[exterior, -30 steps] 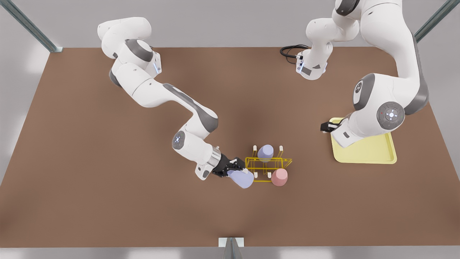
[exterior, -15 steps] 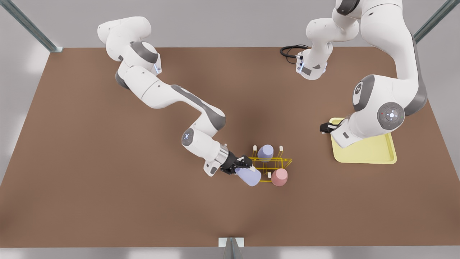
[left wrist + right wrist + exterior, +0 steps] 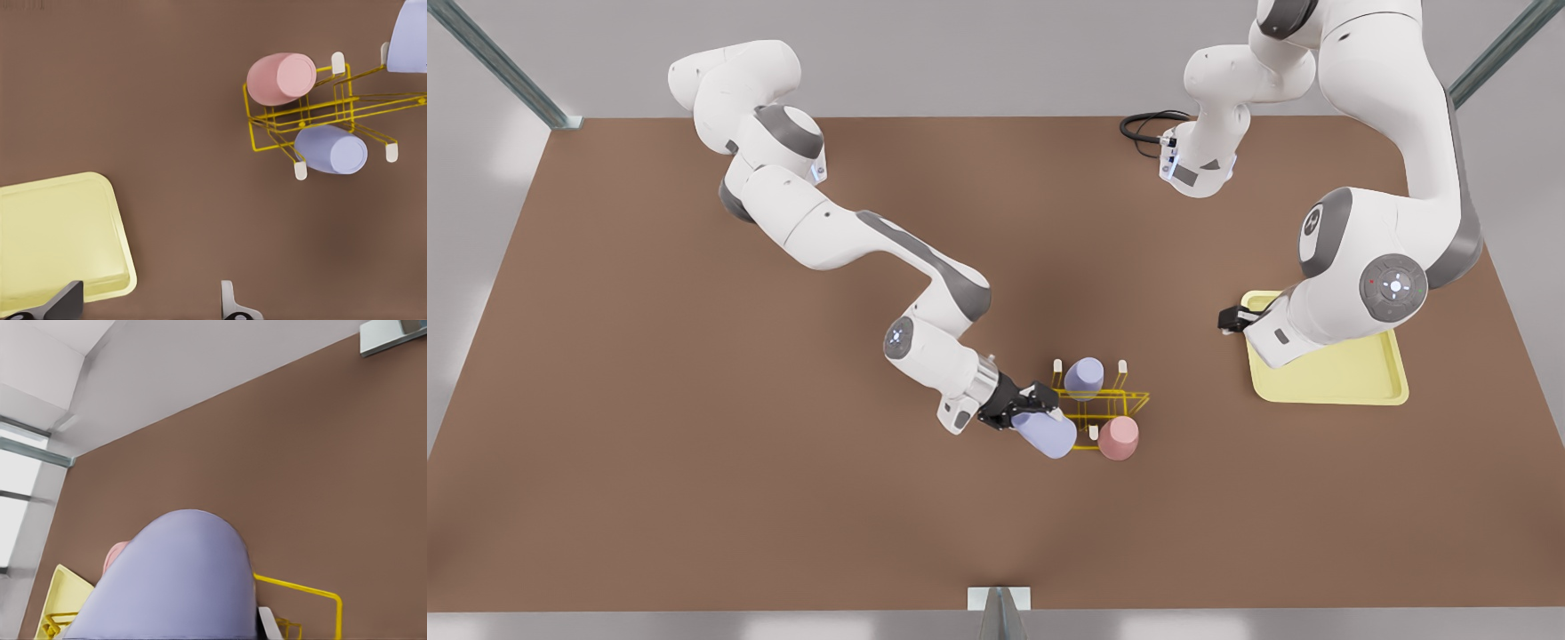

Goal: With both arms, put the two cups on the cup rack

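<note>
Placing step: right gripper (image 3: 1030, 411) clamps lavender cup (image 3: 1047, 434) at cup rack (image 3: 1107, 404); next, seat on free peg. Left gripper (image 3: 1230, 317) waits above tray (image 3: 1352, 373), jaws apart.

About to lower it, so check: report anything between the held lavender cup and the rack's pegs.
Nothing visible. The right pincer holds the lavender cup at the rack's end; the pink cup and second lavender cup occupy other pegs. The left pincer waits, open, by the tray.

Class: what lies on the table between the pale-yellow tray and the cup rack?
Nothing: only bare brown table separates the tray from the cup rack, as the left wrist view shows.
</note>
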